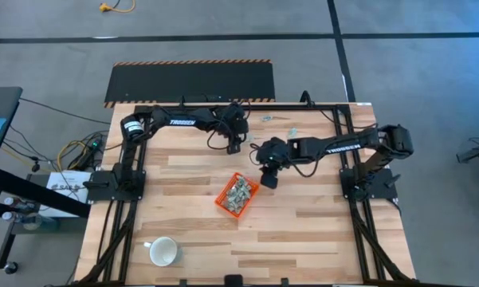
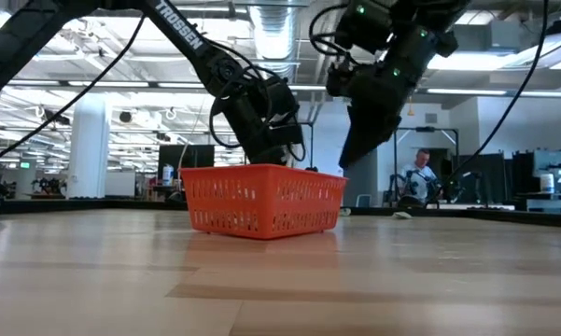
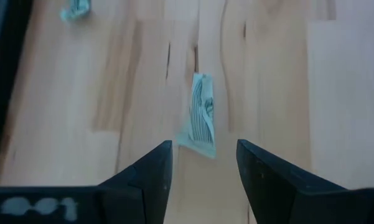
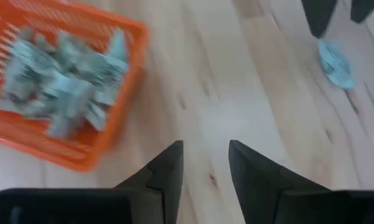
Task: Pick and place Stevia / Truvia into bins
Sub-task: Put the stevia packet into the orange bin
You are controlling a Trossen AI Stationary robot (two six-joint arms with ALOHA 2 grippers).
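Observation:
The orange bin (image 1: 237, 195) stands mid-table, heaped with pale green and white sachets (image 4: 62, 87). One loose sachet (image 3: 201, 115) lies flat on the wood just ahead of my left gripper (image 3: 202, 144), which is open and hovers over it beyond the bin's far side (image 1: 233, 146). The right wrist view shows that same sachet (image 4: 336, 62) under the left arm's fingertips. My right gripper (image 4: 205, 144) is open and empty, above bare wood just right of the bin (image 1: 268, 179). In the low view it hangs behind the bin's (image 2: 261, 201) right end (image 2: 350, 159).
A white mug (image 1: 163, 252) stands near the table's near left corner. More loose sachets lie by the far edge (image 1: 267, 118) (image 1: 293, 131), and another shows in the left wrist view (image 3: 74, 9). Bare wood lies between bin and mug.

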